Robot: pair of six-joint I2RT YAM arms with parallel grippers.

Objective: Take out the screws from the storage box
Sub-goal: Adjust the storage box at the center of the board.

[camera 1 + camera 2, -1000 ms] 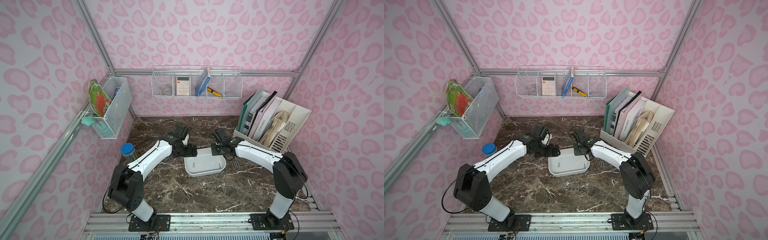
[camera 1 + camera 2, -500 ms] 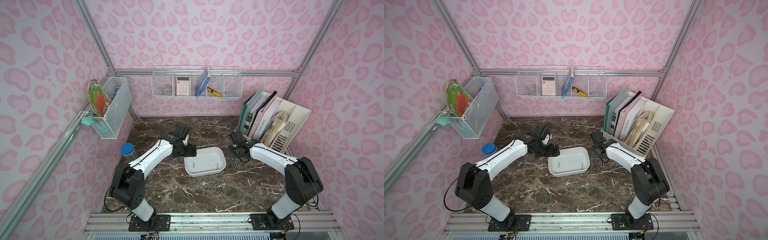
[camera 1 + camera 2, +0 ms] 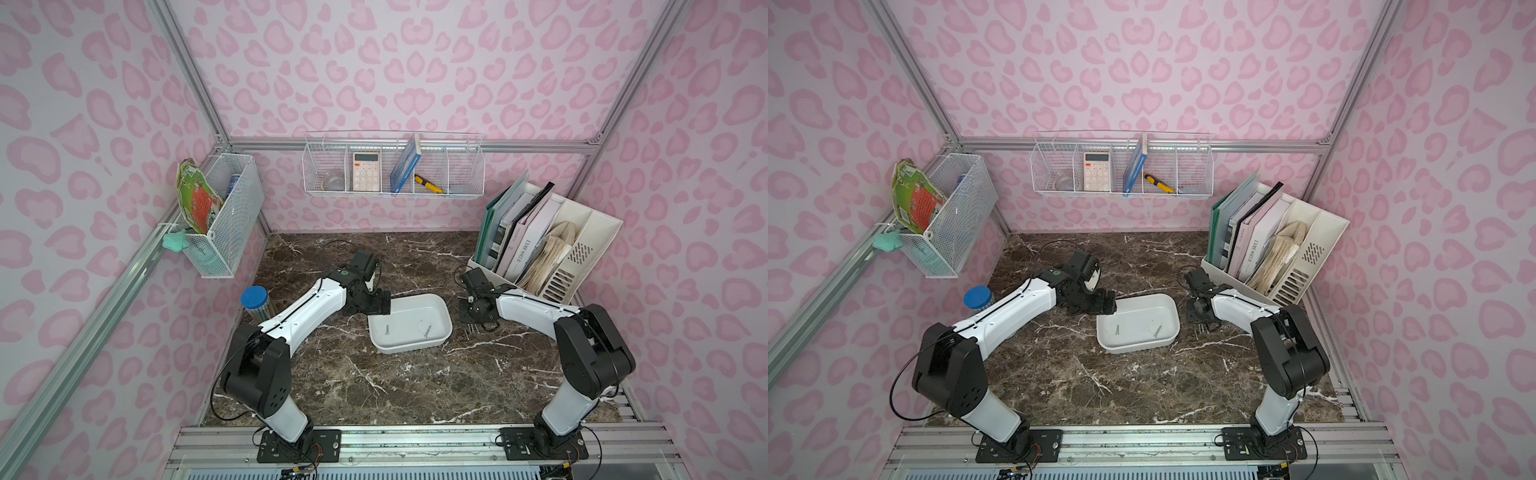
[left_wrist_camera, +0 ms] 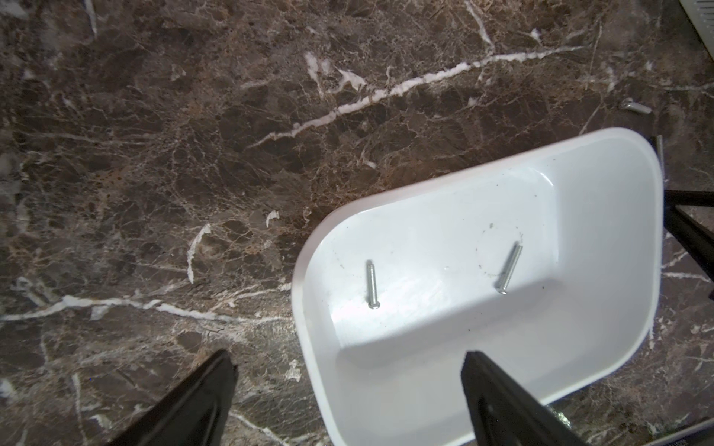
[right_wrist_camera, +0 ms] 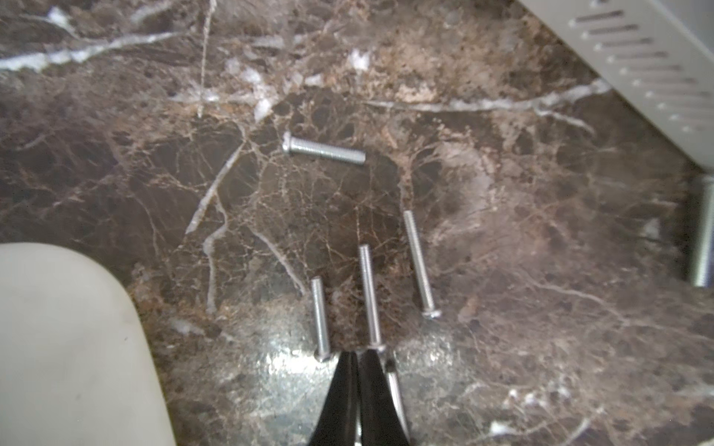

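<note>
Since a second ago the right arm has swung off the box's far right corner and out toward the bench's right edge, while the left arm has kept its place. Both arm bases stand at the near edge of the dark brown marble bench (image 3: 374,386).

Toward the middle lies the shallow white plastic storage box (image 3: 415,347) with rounded corners and low walls, flat on the bench and turned slightly askew. Two thin silver-grey metal screws (image 4: 372,285) lie apart on its floor, seen in both top views.

The left fingers (image 3: 381,302) are spread wide at the box's far left corner. In the left wrist view one black finger hangs over the inside and its partner over bare bench, so they straddle the short wall, grasping nothing.

Just beside the box's right wall, the right fingers (image 5: 358,361) are pressed together, tips close to the bench. Four more screws lie there on the marble, three roughly parallel just ahead of the tips and one crosswise beyond them. A silver sliver shows beside one finger, but I cannot tell whether it is pinched.

A clear jar with a blue lid (image 3: 254,297) stands at the left edge. Farther back, a cream slotted plastic file organiser (image 3: 590,249) fills the far right corner.
</note>
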